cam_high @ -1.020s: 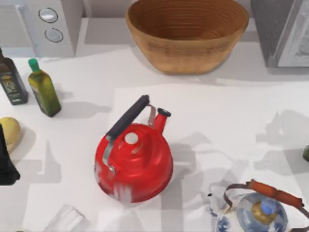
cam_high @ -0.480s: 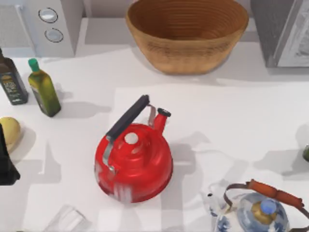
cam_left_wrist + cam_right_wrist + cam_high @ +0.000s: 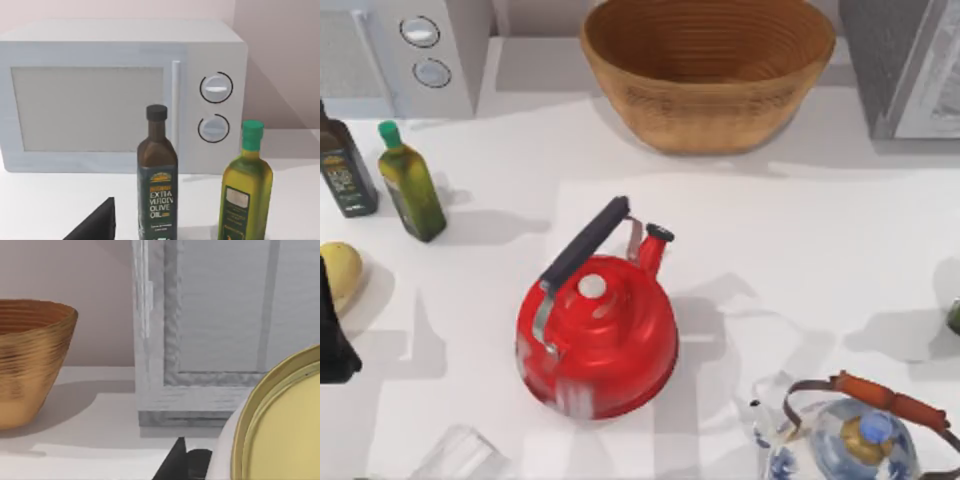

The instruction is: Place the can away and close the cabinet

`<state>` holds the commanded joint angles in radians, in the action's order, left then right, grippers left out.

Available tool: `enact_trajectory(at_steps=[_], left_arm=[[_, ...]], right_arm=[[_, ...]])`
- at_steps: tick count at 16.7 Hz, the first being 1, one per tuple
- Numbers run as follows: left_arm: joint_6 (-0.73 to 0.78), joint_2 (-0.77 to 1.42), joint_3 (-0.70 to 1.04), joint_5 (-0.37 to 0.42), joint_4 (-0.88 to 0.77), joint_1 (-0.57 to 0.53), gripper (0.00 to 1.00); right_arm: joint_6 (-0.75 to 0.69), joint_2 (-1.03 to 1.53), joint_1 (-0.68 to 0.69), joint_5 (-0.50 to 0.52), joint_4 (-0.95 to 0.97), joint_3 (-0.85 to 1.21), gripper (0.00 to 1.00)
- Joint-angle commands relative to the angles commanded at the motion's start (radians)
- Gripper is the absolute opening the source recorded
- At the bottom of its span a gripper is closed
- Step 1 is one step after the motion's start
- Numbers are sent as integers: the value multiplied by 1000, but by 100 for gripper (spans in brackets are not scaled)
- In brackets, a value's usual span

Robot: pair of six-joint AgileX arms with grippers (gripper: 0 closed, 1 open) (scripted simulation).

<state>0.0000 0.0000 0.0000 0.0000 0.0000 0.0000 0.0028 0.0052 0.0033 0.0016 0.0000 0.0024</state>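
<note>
Filling the right wrist view's corner, the can (image 3: 285, 425) shows its gold-yellow top very close to the camera. A dark bit of the right gripper (image 3: 182, 462) sits just beside it, but nobody can tell if the fingers are apart or together. The grey cabinet (image 3: 220, 330) stands behind the can. In the top view, the cabinet is at 2 o'clock from the red kettle (image 3: 598, 335). The left arm (image 3: 332, 335) rests at 9 o'clock.

Dark olive oil bottle (image 3: 157, 175) label reads "EXTRA VIRGIN OLIVE OIL". Green bottle (image 3: 246, 187) label illegible. No other legible text.
</note>
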Motion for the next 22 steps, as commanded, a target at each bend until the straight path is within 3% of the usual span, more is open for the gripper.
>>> enact_trajectory(at_steps=[3, 7, 17, 22], left_arm=[[0, 0, 0, 0, 0, 0, 100], [0, 0, 0, 0, 0, 0, 100], [0, 0, 0, 0, 0, 0, 100], [0, 0, 0, 0, 0, 0, 100]], right_arm=[[1, 62, 11, 13, -27, 64, 0], [4, 271, 41, 49, -100, 298, 0], [11, 975, 128, 144, -305, 1320, 0], [15, 1240, 167, 180, -390, 1658, 0]])
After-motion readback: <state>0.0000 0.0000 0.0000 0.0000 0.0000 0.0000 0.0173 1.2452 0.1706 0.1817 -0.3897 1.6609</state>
